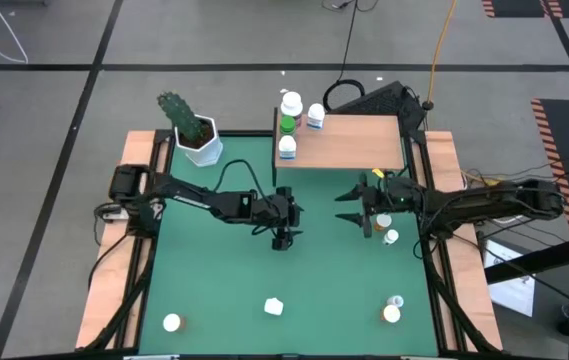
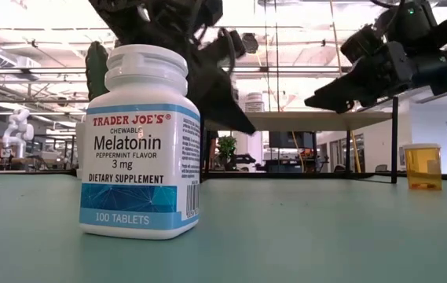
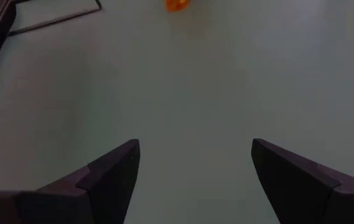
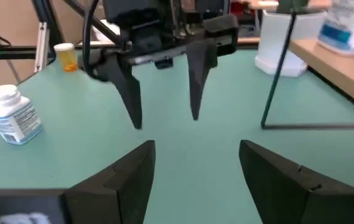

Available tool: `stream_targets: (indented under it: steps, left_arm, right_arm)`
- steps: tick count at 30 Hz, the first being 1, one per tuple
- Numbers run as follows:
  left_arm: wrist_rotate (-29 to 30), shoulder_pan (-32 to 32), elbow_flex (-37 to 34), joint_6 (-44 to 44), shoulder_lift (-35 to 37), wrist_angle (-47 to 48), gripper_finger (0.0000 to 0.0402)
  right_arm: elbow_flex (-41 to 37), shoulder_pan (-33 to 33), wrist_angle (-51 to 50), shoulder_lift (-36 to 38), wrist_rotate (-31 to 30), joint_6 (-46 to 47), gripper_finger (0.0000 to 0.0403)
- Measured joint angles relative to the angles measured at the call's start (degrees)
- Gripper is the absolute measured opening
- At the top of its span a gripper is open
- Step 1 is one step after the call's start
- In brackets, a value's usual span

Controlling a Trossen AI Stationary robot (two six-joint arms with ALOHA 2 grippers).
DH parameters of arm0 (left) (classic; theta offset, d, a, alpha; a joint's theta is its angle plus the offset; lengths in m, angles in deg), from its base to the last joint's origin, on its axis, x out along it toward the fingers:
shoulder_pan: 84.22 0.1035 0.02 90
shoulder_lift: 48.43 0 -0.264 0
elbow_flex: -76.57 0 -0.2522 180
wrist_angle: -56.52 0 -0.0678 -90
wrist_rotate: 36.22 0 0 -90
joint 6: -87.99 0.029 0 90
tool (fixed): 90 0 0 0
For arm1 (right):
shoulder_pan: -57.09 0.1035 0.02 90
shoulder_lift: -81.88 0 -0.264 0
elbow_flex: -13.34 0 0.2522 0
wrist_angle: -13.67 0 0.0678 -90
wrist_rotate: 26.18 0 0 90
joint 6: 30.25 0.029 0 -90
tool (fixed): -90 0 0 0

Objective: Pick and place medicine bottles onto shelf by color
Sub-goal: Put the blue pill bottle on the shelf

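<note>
**Q:** Where are you at right now?

**A:** Both sets of fingers spread wide, holding nothing. My left gripper (image 1: 282,238) hangs over bare green mat (image 1: 214,290) mid-worktop; my right gripper (image 1: 356,212) faces it from just in front of the shelf (image 1: 359,142). Four bottles sit at the shelf's left end, the green one (image 1: 287,125) included. An orange bottle (image 1: 383,222) and a white one (image 1: 391,237) stand beside my right arm, and four more are near the front, two of them close together.

**Q:** What could go wrong?

**A:** I reckon the arms could clip each other, being this close. The mat looks slick, so a nudged bottle might tip and roll. Beyond it: grey floor, cables, a cactus pot (image 1: 200,146).
</note>
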Motion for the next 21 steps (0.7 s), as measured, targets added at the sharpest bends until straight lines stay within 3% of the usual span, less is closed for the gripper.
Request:
stream_targets:
  steps: [5, 11, 13, 16, 21]
  left_arm:
    - [-0.6, -1.99, 0.02, -3.81, 6.63, 7.84, 0.031]
    - [-20.49, -8.63, -1.24, -6.4, 12.76, 12.76, 0.0288]
    - [-22.47, -12.61, -2.57, -7.19, 13.18, 12.39, 0.0269]
    - [-19.66, -18.4, -5.17, -7.28, 12.43, 6.94, 0.0245]
    - [-7.48, -24.89, -8.97, -7.94, 9.85, -5.49, 0.0229]
  right_arm:
    - [1.86, 1.58, 0.96, -3.33, -2.71, -1.85, 0.0226]
    - [2.41, 4.15, 4.4, -8.11, -5.7, -1.22, 0.0226]
    - [2.5, 5.31, 6.55, -9.86, -5.82, 0.57, 0.0226]
    - [2.39, 8.3, 8.46, -11.57, -6.3, 4.41, 0.0226]
    - [2.45, 16.1, 11.88, -14.45, -14.75, 9.09, 0.0226]
